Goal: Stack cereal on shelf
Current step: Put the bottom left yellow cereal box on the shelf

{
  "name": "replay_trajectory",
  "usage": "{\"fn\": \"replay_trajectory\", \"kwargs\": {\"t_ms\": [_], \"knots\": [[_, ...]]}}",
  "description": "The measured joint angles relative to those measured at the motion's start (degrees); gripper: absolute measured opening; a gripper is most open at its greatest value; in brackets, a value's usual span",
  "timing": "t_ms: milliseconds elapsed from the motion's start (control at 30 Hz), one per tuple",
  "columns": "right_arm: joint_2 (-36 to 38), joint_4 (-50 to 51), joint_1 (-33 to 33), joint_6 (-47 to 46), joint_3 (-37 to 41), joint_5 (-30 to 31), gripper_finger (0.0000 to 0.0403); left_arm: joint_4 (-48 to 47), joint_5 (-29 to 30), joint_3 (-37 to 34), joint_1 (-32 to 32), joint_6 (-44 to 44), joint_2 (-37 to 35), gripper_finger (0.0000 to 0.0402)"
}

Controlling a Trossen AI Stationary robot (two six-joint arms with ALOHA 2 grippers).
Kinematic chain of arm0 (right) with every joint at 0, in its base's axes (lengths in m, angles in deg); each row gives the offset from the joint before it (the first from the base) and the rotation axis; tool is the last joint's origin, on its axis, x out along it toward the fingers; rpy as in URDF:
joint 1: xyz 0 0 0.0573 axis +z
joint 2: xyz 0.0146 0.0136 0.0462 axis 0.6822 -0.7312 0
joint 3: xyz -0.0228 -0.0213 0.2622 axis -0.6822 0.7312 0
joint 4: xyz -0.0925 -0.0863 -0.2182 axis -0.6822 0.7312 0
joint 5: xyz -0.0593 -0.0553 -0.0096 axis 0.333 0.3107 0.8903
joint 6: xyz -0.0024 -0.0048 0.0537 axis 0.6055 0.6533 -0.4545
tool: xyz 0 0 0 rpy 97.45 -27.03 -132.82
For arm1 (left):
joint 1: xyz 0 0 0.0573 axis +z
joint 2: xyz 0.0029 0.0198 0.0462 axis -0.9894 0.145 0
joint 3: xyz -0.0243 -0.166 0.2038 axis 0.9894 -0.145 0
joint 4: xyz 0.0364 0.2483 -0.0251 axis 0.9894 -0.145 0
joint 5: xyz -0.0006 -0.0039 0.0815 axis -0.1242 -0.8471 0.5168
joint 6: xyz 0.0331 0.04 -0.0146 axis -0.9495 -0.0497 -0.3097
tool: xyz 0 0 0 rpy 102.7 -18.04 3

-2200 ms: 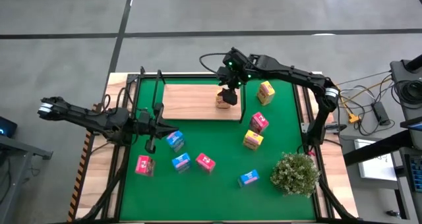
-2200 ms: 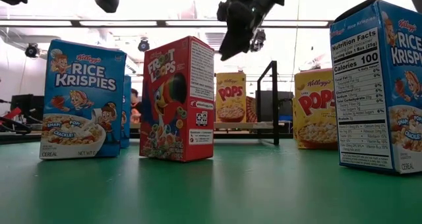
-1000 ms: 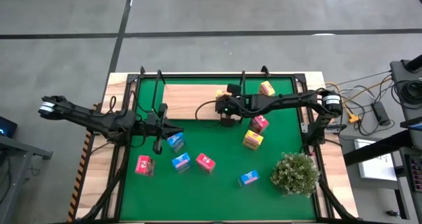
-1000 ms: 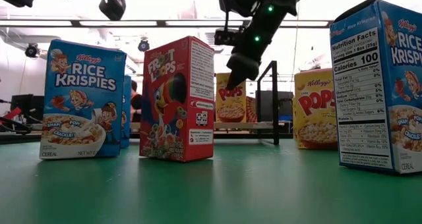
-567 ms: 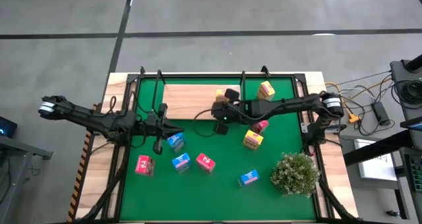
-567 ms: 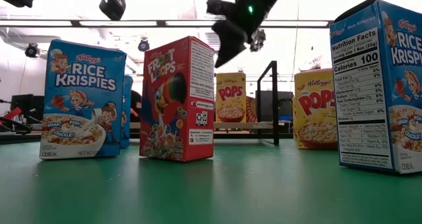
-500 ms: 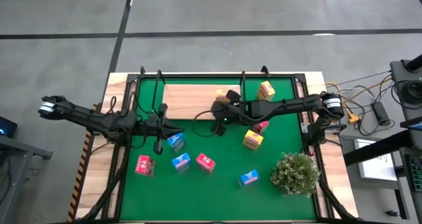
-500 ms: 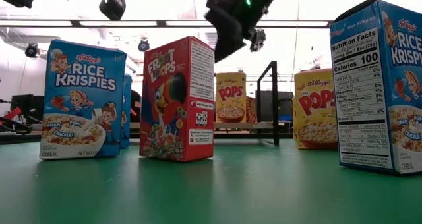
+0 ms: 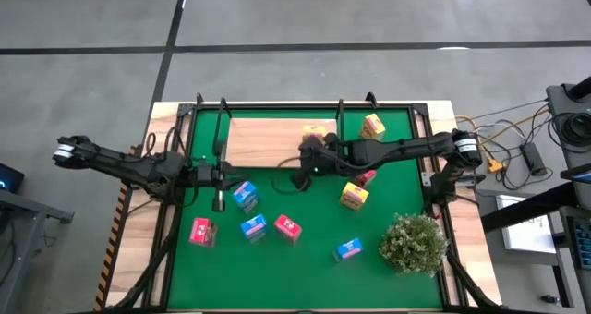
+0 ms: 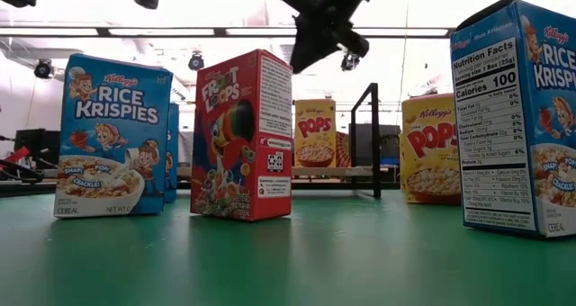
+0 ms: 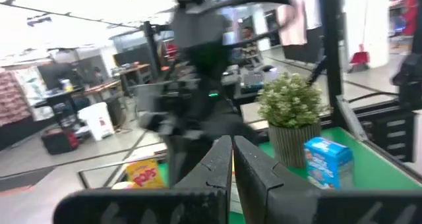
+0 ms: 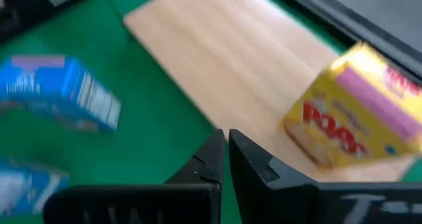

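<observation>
The light-wood shelf (image 9: 272,143) lies at the far side of the green mat. One yellow cereal carton (image 9: 319,131) stands on its right end, also in the right wrist view (image 12: 356,118). Other cereal cartons are scattered on the mat: blue (image 9: 245,196), blue (image 9: 254,227), pink (image 9: 287,227), yellow (image 9: 355,196). My right gripper (image 9: 300,173) hangs shut and empty above the mat just off the shelf's near edge (image 12: 224,151). My left gripper (image 9: 224,177) is shut and empty, held level above the mat's left side (image 11: 232,155).
A bushy plant in a pot (image 9: 413,242) stands at the near right. More cartons sit around it: pink (image 9: 201,231), blue (image 9: 348,249), yellow (image 9: 373,126), pink (image 9: 363,177). Black posts (image 10: 369,139) rise at the shelf's corners.
My right gripper has drawn back from the shelf toward the table's left and near side, risen, and rolled about its own axis, closing shut. The yellow carton has stayed on the shelf. My left gripper has rolled somewhat in place.
</observation>
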Motion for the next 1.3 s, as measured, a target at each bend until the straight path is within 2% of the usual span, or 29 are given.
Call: {"fn": "replay_trajectory", "kwargs": {"t_ms": [233, 333, 467, 600, 900, 967, 1167, 1300], "knots": [[0.0, 0.6, 6.9, 3.4, 2.0, 6.1, 0.0012, 0.8, 0.2, 0.0, 0.0, -0.3, 2.1, 0.0], [0.0, -2.7, 9.8, 5.4, 3.6, 6.7, 0.0012, 3.7, 0.2, 0.0, 0.0, -0.2, 3.7, 0.0], [0.0, -10.9, 12.5, 13.0, 6.4, 7.3, 0.0012, 5.0, 0.2, 0.0, 0.0, -0.2, 5.6, 0.0], [0.1, -18.3, 13.1, 20.4, 10.0, 6.8, 0.0012, 5.8, 0.2, 0.0, 0.0, 0.0, 6.1, 0.0], [4.2, -19.3, 11.8, 26.9, 14.5, 6.6, 0.0012, 6.1, 0.2, 0.0, 0.0, 1.7, 6.0, 0.0], [5.9, -18.3, 10.0, 27.9, 13.9, 4.5, 0.0012, 6.1, 0.2, 0.0, 0.0, 1.7, 5.8, 0.0], [8.5, -8.4, -1.3, 27.2, 8.7, -12.5, 0.0012, 5.9, 0.4, 0.0, 0.0, 1.3, 4.0, 0.0], [7.6, -1.9, -10.0, 31.5, 4.5, -17.3, 0.0012, 4.5, 0.4, 0.0, 0.0, 1.3, 2.4, 0.0]]}}
